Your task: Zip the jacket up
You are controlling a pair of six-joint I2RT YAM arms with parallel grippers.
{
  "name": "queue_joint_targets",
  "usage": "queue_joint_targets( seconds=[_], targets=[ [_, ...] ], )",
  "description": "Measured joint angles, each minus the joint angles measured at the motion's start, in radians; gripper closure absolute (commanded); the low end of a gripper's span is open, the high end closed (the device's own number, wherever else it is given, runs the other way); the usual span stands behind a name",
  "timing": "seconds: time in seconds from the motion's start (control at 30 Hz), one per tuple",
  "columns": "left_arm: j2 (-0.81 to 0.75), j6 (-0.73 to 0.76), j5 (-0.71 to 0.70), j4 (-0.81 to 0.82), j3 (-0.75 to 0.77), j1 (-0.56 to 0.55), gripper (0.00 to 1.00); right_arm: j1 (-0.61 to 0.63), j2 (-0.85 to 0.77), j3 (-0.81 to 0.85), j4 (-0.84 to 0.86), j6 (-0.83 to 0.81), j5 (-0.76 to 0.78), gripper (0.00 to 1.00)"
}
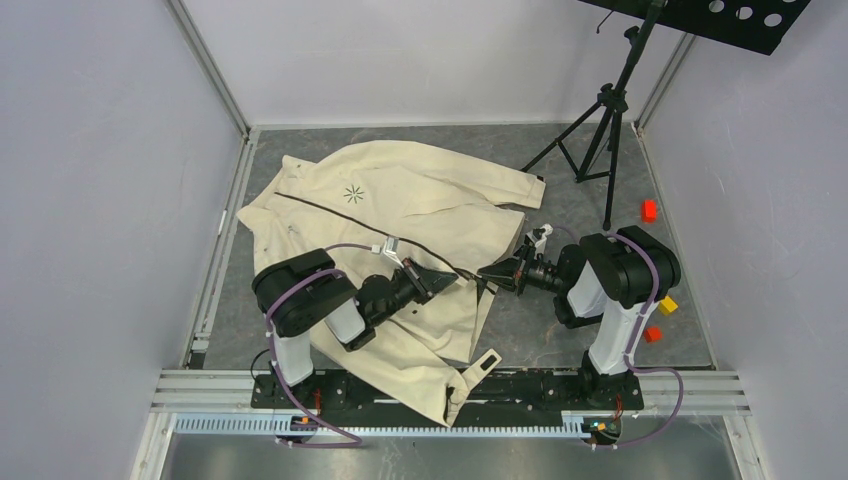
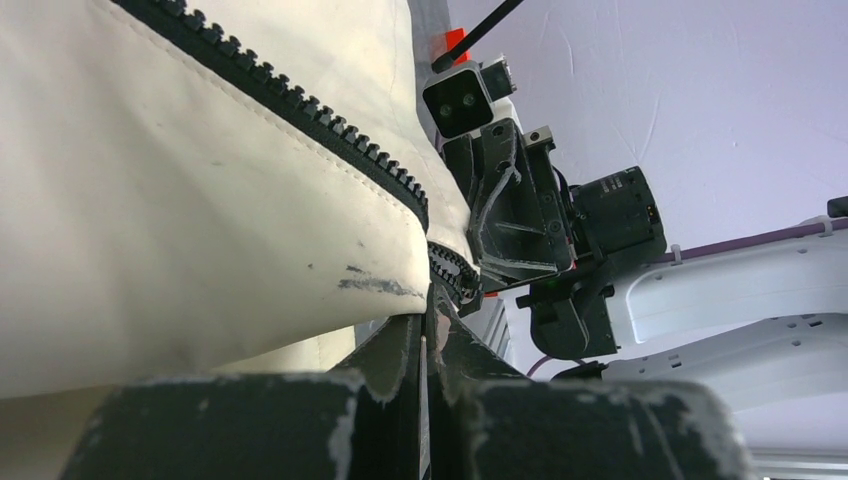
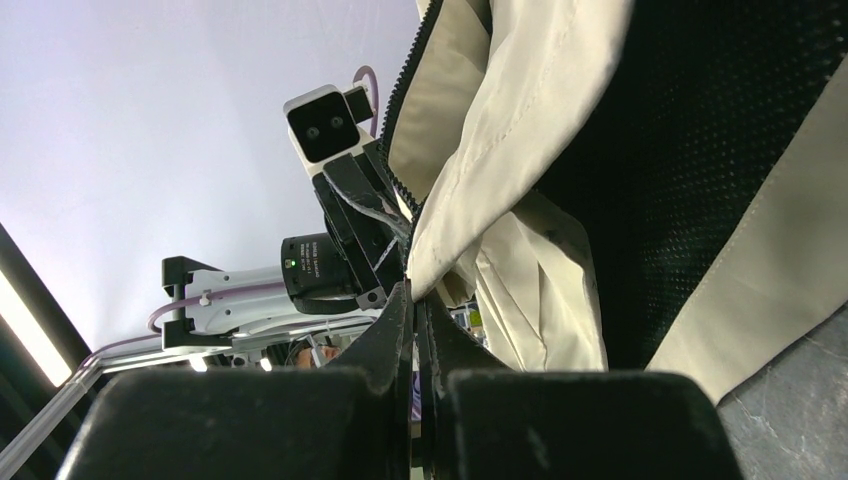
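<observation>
Jacket (image 1: 420,200): soft, limp, light cloth, likely to bunch. Best hold: zipper (image 2: 300,105) foot, 4 o'clock hem. Left hand (image 1: 438,277), right hand (image 1: 491,272): both pinched shut on cloth there.

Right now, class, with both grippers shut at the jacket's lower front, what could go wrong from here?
The left gripper and right gripper each pinch only a thin edge of the jacket by the zipper; the fabric may slip out. Their tips nearly meet, so pulling could make them collide.
</observation>
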Motion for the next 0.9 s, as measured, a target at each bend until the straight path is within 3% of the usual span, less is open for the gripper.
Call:
queue_joint_targets(
  seconds=[0.9],
  targets=[
    [0.0, -0.007, -0.002, 0.0, 0.006, -0.003, 0.98, 0.003, 0.0, 0.0, 0.0, -0.001, 0.0, 1.0]
  ],
)
